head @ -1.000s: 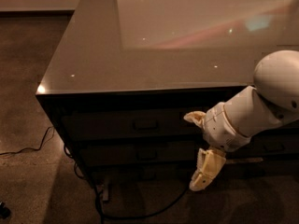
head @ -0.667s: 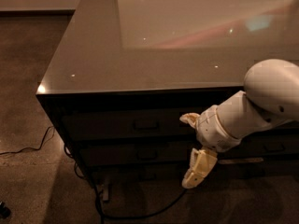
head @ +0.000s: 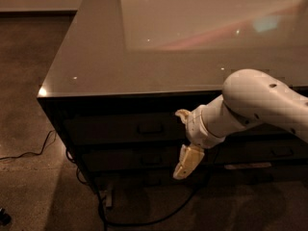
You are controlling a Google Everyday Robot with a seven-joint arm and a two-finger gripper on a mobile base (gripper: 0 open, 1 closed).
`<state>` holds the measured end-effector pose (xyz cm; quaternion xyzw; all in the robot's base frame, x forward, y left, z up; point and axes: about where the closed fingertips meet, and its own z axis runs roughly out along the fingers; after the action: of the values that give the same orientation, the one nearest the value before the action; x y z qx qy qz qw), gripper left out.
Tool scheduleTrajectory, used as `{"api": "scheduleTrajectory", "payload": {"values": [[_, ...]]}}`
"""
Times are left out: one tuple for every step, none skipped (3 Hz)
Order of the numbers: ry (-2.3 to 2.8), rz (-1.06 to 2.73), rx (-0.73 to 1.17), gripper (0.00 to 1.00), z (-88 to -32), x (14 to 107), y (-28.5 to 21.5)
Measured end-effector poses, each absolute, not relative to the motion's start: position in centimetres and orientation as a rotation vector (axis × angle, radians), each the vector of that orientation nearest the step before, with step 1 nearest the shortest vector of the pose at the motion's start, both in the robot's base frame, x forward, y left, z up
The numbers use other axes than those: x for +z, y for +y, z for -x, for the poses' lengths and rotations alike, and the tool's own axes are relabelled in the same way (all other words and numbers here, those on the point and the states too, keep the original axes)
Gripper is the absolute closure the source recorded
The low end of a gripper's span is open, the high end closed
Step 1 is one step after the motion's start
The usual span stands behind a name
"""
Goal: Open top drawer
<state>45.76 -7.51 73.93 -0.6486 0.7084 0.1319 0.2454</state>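
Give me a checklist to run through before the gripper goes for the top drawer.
1. Is the top drawer shut and ready to be pulled? Ok.
2. Is its bar handle in view with nothing on it? Ok.
3. Is the gripper open? Ok, its fingers are spread one above the other.
4. Is the gripper around the bar handle? Not ok, it hangs to the handle's right, apart from it.
5. Is the gripper level with the bar handle? Not ok, its middle looks lower.
6. Is the cable clear of the drawer front? Ok, it lies on the floor.
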Motion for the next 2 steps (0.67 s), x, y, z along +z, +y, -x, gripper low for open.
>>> {"api": "scheduleTrajectory", "payload": {"values": [[1.933, 1.922, 0.081, 0.00, -49.4, 72.9, -7.3], [1.923, 1.939, 0.025, 0.00, -50.4, 72.8, -7.4]]}}
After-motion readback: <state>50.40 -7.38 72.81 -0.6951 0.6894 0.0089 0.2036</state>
